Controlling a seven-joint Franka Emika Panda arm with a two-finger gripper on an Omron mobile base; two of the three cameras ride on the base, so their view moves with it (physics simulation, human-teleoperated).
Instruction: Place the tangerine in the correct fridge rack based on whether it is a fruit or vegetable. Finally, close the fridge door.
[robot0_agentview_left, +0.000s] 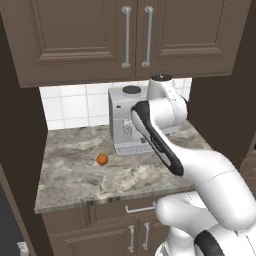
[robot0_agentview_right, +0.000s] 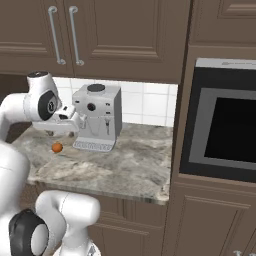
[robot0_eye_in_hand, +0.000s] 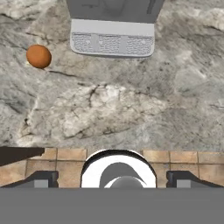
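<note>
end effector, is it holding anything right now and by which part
Nothing is held. The end effector is open with an empty gap between its fingertips, up above the counter. The tangerine lies apart on the counter, left of the coffee machine.

Two base views flanking the arm share the counter (robot0_agentview_left: 75, 175) (hand view overhead)

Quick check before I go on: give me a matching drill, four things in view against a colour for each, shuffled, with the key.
Things:
1. tangerine
2. coffee machine
3. countertop
4. upper cabinet doors

Colours:
A. dark brown
B. mottled grey stone
C. bright orange
D. silver grey

Pairs: 1-C, 2-D, 3-B, 4-A
</note>
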